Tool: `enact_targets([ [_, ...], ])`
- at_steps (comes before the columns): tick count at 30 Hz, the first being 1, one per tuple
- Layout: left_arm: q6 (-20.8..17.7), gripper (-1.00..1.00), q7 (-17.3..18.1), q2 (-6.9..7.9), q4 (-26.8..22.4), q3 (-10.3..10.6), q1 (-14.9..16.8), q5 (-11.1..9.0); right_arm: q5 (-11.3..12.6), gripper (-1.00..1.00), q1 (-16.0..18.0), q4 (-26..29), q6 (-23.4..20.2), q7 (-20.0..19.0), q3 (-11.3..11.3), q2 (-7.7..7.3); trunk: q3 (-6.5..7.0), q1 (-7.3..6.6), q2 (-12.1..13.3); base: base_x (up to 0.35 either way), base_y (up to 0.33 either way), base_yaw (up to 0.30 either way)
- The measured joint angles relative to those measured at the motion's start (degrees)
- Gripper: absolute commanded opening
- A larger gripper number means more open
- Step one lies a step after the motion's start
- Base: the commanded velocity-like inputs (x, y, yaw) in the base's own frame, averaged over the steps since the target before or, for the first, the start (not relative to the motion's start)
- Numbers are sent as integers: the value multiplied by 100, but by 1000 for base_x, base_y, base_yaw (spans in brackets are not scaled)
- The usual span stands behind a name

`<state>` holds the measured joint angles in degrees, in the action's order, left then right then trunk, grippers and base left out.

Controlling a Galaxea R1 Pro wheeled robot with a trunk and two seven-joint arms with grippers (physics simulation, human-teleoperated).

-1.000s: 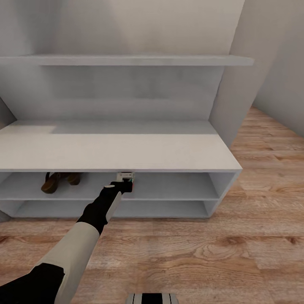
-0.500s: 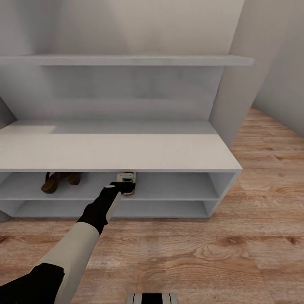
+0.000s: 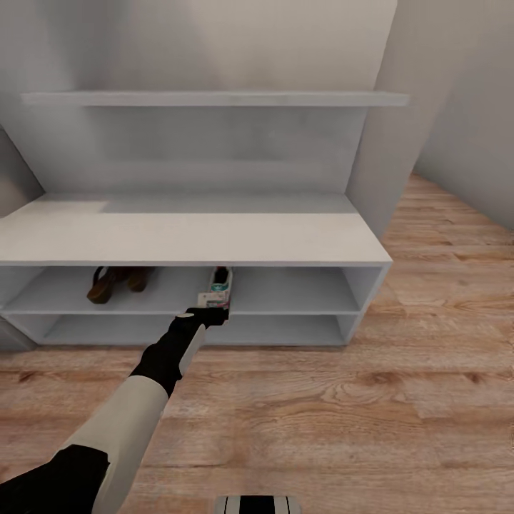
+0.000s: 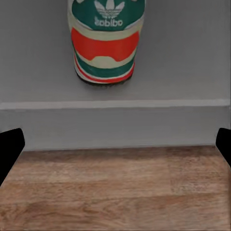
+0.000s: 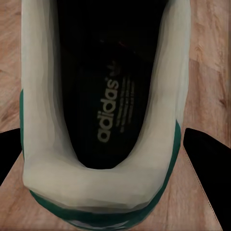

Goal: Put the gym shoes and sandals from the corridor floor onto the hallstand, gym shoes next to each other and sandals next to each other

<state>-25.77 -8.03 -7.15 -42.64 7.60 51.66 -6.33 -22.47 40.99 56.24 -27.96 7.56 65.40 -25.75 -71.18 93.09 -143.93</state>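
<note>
One gym shoe [image 3: 220, 285] lies on the upper open shelf of the hallstand [image 3: 185, 239], its red and green heel [image 4: 103, 43] facing out. My left gripper [image 3: 213, 315] hangs just in front of that shelf's edge, open and apart from the shoe, with its fingers [image 4: 11, 142] spread wide. The two sandals [image 3: 118, 281] stand together on the same shelf, further left. In the right wrist view the second gym shoe [image 5: 103, 110] is seen from above, its opening facing the camera. My right gripper [image 5: 108, 151] is shut on its heel sides, above the corridor floor [image 3: 321, 414].
A lower open shelf [image 3: 193, 330] runs under the shoes' shelf. A long upper shelf [image 3: 214, 98] projects from the back panel. Grey walls [image 3: 464, 107] close the right side. Wood flooring spreads in front of and to the right of the unit.
My left gripper has let go of the gym shoe and drawn back from the shelf, leaving the shoe lying on it. The head camera has pulled back and shifted the whole picture.
</note>
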Motion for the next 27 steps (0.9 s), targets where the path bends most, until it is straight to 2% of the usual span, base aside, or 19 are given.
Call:
enact_targets([
  [8,12,100,0,0,0,2,0,5,2,-100,0,4,1,-2,-1,0,0,0,0,-343,0,0],
  [12,392,100,1,0,0,11,-11,18,3,-100,0,5,13,-12,6,7,0,0,0,-340,1,0],
  [17,463,100,1,-1,0,7,-43,0,1,-100,0,43,8,-2,7,3,0,-1,0,-289,104,0],
  [19,483,100,1,0,402,-7,-78,-27,-46,-100,2,609,4,10,7,7,0,-2,0,-211,258,0],
  [23,497,100,15,3,734,-14,-79,-15,3,-100,-1,675,9,13,8,9,0,-3,0,-86,294,0],
  [27,499,100,17,7,791,-19,-78,-11,4,-100,-1,685,10,16,8,10,0,-4,0,-11,313,0],
])
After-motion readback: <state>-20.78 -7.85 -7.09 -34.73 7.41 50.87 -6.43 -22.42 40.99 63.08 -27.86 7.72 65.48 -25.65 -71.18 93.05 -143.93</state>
